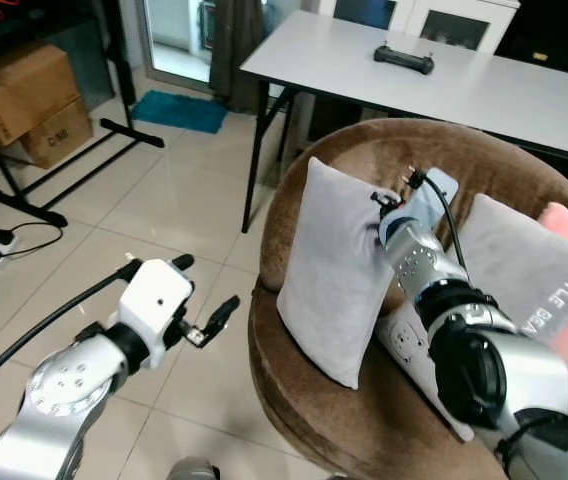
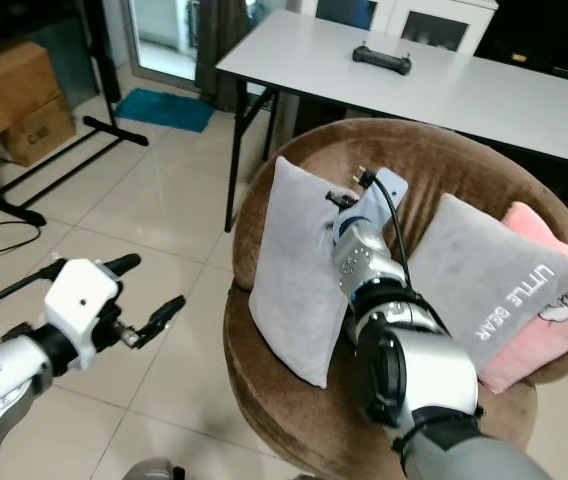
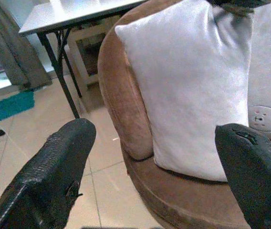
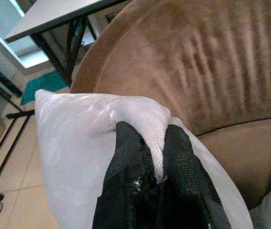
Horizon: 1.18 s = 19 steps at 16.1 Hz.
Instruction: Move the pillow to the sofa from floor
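Right gripper (image 4: 150, 143) pinches the top edge of a pale grey pillow (image 1: 334, 270) standing upright on a round brown sofa (image 1: 294, 390), centre of the frame.

Its two black fingers are closed on a bunched fold of fabric at the pillow's upper edge, against the sofa's backrest. The left gripper (image 1: 207, 327), lower left of the frame, hangs over the tiled floor with fingers spread apart, holding nothing. The pillow looks light, soft and loosely filled, so it gives under a pinch; a corner or edge fold seems the surest hold. To the right lie a second grey cushion (image 2: 494, 280) printed "LITTLE BEAR" and a pink cushion (image 2: 554, 300). A cardboard box (image 1: 54, 130), upper left, carries small writing too blurred to read.
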Motion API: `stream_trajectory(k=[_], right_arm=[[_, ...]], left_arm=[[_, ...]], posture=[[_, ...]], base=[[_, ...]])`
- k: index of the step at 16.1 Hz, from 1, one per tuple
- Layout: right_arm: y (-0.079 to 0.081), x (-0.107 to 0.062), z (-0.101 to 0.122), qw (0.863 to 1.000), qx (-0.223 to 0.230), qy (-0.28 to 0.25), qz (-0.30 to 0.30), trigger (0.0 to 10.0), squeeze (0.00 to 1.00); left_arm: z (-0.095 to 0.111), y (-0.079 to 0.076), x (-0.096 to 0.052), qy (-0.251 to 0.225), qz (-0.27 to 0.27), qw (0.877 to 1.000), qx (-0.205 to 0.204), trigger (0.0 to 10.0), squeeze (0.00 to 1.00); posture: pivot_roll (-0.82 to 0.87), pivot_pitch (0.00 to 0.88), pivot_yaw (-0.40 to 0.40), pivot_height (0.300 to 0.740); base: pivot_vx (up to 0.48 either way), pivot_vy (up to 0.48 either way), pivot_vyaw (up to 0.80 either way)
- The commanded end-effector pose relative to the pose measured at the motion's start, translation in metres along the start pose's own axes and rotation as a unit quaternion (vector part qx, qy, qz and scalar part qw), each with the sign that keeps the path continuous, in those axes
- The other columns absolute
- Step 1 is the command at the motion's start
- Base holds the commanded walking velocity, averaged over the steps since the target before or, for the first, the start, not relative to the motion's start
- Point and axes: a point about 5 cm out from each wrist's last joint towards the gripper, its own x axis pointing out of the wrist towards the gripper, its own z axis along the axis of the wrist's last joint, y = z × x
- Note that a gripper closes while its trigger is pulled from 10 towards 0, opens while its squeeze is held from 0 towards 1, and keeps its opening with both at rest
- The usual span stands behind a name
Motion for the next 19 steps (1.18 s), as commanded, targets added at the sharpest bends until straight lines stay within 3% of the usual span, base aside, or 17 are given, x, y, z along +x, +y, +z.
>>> stream_trajectory(k=[1,5,6,8,12,14,16,17,18,19], right_arm=[[-0.006,0.002,0.023,0.999,-0.007,-0.041,-0.023,10.0,0.0],[-0.037,0.005,0.044,0.993,-0.032,-0.059,-0.093,10.0,0.02],[-0.038,0.005,0.046,0.994,-0.03,-0.06,-0.082,10.0,1.0],[-0.034,0.005,0.053,0.996,-0.023,-0.072,-0.046,10.0,1.0],[-0.035,0.003,0.087,0.989,-0.002,-0.138,-0.049,10.0,1.0],[-0.035,0.002,0.097,0.988,0.02,-0.151,-0.018,10.0,1.0],[-0.033,0.002,0.086,0.988,-0.026,-0.146,0.047,10.0,0.96],[-0.035,0.002,0.074,0.986,-0.043,-0.144,0.078,10.0,0.15],[-0.042,-0.002,0.057,0.98,-0.079,-0.157,0.095,10.0,0.0],[-0.047,-0.005,0.045,0.977,-0.1,-0.158,0.098,10.0,0.0]], left_arm=[[0.003,-0.001,-0.003,-0.001,0.0,1.0,-0.001,10.0,0.15],[0.004,-0.012,-0.011,0.01,-0.044,0.999,-0.02,10.0,0.15],[0.004,-0.016,-0.013,0.01,-0.059,0.998,-0.028,10.0,0.15],[0.005,-0.02,-0.014,0.01,-0.073,0.997,-0.034,10.0,0.16],[0.006,-0.017,-0.012,0.007,-0.061,0.998,-0.031,10.0,0.15],[0.007,-0.014,-0.009,-0.001,-0.026,0.999,-0.033,10.0,0.15],[0.006,-0.007,-0.004,-0.017,0.055,0.997,-0.045,10.0,0.14],[0.006,-0.005,-0.003,-0.028,0.09,0.994,-0.057,10.0,0.14],[0.0,-0.007,-0.004,-0.026,0.119,0.989,-0.082,10.0,0.13],[-0.005,-0.007,-0.005,-0.022,0.137,0.986,-0.095,10.0,0.13]], posture=[[0.22,0.003,-0.136,0.74],[0.21,0.053,-0.124,0.74],[0.21,0.06,-0.123,0.74],[0.21,0.061,-0.121,0.74],[0.21,0.032,-0.138,0.74],[0.2,0.008,-0.151,0.74],[0.18,0.0,-0.156,0.74],[0.16,0.0,-0.149,0.74],[0.15,0.0,-0.145,0.74],[0.14,0.0,-0.14,0.74]], base=[[0.0,0.0,0.0],[0.0,0.0,0.0],[0.0,0.0,0.0],[0.0,0.0,0.0],[0.0,0.0,0.0],[0.0,0.0,0.0],[0.0,0.0,0.0],[0.0,0.0,0.0],[0.0,0.0,0.0],[0.0,0.0,0.0]])
